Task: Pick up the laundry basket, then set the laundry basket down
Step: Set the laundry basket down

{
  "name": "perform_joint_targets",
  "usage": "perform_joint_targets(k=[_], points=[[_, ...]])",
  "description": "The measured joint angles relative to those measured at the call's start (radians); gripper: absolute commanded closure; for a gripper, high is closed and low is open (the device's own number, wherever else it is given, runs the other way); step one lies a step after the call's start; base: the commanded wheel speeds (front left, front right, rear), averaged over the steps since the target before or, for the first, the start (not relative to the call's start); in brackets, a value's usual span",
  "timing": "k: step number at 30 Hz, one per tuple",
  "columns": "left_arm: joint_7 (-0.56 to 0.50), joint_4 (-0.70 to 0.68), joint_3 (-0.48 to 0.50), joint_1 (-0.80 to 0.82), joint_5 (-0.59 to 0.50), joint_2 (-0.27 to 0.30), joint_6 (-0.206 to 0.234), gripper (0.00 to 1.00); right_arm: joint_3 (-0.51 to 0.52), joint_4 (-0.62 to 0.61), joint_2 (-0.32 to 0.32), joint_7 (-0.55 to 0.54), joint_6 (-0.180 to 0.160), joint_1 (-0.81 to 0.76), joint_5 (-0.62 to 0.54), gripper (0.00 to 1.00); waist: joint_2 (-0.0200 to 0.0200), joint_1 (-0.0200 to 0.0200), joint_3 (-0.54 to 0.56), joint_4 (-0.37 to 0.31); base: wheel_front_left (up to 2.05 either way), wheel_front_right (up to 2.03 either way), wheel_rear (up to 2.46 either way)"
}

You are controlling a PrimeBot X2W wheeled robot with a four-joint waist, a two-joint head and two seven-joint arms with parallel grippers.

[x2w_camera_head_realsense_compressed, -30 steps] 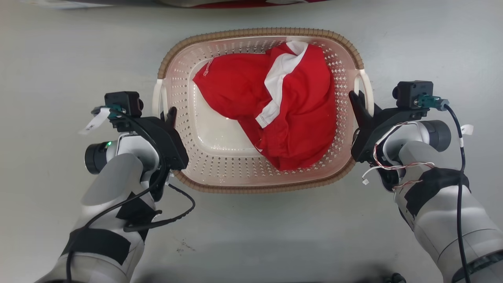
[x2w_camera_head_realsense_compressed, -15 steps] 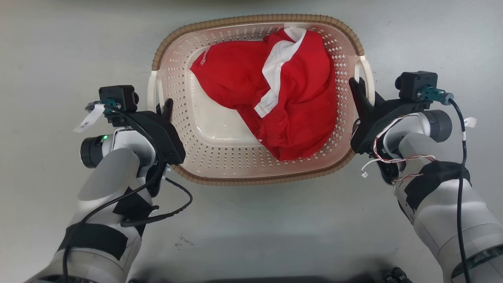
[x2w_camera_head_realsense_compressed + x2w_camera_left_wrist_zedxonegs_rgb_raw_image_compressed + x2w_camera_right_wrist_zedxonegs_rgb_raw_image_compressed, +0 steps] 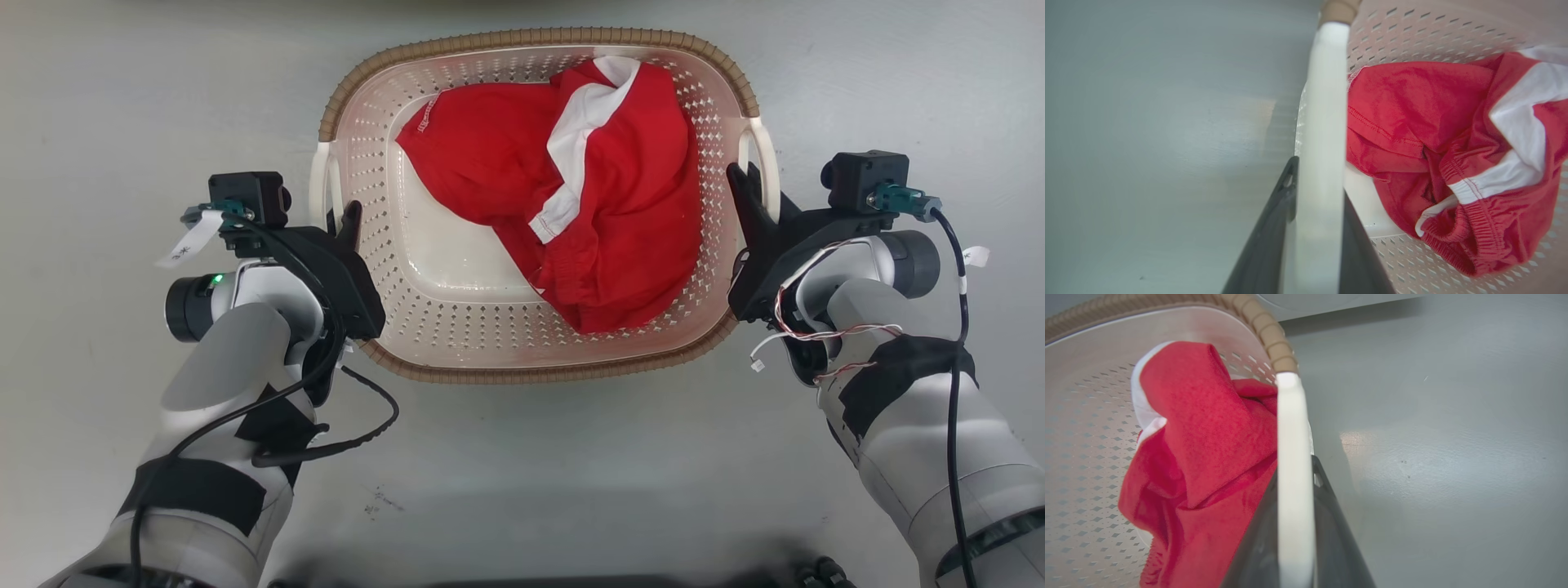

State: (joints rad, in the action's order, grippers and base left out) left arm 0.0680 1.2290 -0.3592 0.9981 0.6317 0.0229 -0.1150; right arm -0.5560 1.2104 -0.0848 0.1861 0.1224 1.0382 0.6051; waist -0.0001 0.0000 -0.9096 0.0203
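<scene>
Pinching the white left handle (image 3: 1325,102) with the left gripper (image 3: 1318,192), one dark finger on the outer face and one on the inner, no gap to be seen; likewise on the other side, right gripper (image 3: 1295,486) closed flat on the right handle (image 3: 1290,428). Worth making that squeeze firm, given thin smooth straps apt to slide or twist under load. Outward from there: basket (image 3: 535,38) hung or resting between the two arms, square in front of the body, over the grey floor (image 3: 522,474); hard to tell if clear of the ground or sitting on it. Inside, a red garment (image 3: 588,204) with a white stripe, heaped toward the right wall; light, but likely to drag that side down a little. Best to move both wrists together, same height, same pace, rim level; no pulling apart or pushing inward, to avoid bowing the handles. For setting down: lower straight, base flat; loosen only after taking the weight off the fingers.
</scene>
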Motion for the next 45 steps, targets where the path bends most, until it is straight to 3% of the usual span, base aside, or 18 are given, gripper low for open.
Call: perform_joint_targets(k=[1, 2, 3, 4, 23, 45], points=[[0.0, 0.001, 0.0, 0.0, 0.0, 0.0, 0.0, 0.63, -0.002, 0.002, 0.0, 0.0, 0.0, 0.001, 0.0, 1.0, 0.0, 0.0, 0.001, 0.0, 0.0, 0.0, 0.0], [0.0, 0.003, 0.0, 0.001, 0.0, 0.001, 0.0, 0.45, -0.002, 0.003, 0.0, 0.001, 0.0, 0.002, -0.002, 0.83, 0.0, 0.0001, 0.003, 0.001, 0.0, 0.0, 0.0], [0.0, 0.007, 0.0, 0.001, 0.0, 0.001, 0.0, 0.0, -0.002, 0.006, 0.0, 0.002, 0.0, 0.002, -0.004, 0.09, 0.0001, 0.0001, 0.005, 0.001, 0.0, 0.0, 0.0], [0.0, 0.011, 0.0, 0.001, 0.0, 0.002, 0.0, 0.0, -0.003, 0.009, -0.001, 0.002, 0.0, 0.002, -0.005, 0.0, 0.0002, 0.0001, 0.008, 0.002, 0.0, 0.0, 0.0], [0.033, 0.033, -0.03, -0.046, -0.011, 0.016, -0.001, 0.0, -0.007, 0.024, -0.017, 0.049, 0.001, -0.047, -0.005, 0.0, 0.0002, 0.0001, 0.129, 0.008, 0.0, 0.0, 0.0], [0.178, -0.004, -0.037, -0.221, -0.018, 0.015, -0.008, 0.0, 0.07, -0.044, -0.016, 0.063, 0.001, -0.252, 0.049, 0.0, 0.0001, -0.0001, 0.425, 0.004, 0.0, 0.0, 0.0]])
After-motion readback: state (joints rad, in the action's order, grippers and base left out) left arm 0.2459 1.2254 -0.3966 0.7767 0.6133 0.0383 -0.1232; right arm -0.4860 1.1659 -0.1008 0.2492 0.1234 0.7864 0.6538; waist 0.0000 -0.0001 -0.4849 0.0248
